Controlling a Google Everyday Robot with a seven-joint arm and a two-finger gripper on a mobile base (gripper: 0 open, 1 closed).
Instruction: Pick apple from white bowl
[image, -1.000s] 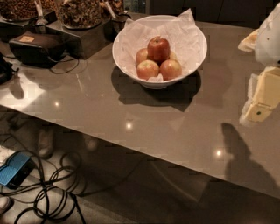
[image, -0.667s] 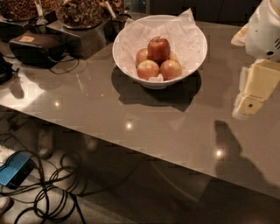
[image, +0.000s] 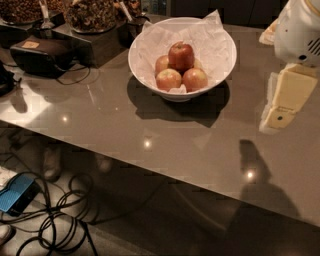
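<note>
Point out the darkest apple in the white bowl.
The deep-red apple on top of the pile; the other apples are paler, yellow-patched. The gripper hovers right of the white bowl.

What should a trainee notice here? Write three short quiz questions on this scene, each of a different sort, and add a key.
1. True or false: the gripper hangs over the table, right of the white bowl and apart from it.
2. Where is the darkest red apple? A) in the bowl with the paler apples; B) on the bare table; C) in the gripper.
3. Fill in: the bowl is lined with crumpled white ____.
Key: 1 true; 2 A; 3 paper.
</note>
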